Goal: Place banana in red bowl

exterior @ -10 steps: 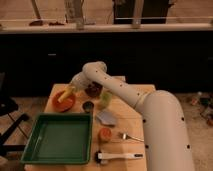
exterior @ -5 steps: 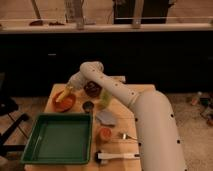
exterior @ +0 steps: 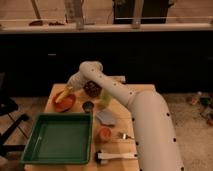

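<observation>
I see the green tray (exterior: 60, 139) nearest me, on the bench (exterior: 131, 95) well below the hand. To its right lie a white-handled brush (exterior: 116, 156), an orange cup (exterior: 104, 133) and a grey cloth (exterior: 106, 118). The small dark cup (exterior: 88, 106) sits just right of the red bowl (exterior: 64, 103). My hand (exterior: 70, 87) hangs over the bowl's far right edge, and its fingers are shut. The banana (exterior: 62, 95) slants from the hand down into the bowl. The maroon bowl (exterior: 92, 88) lies right of the hand.
</observation>
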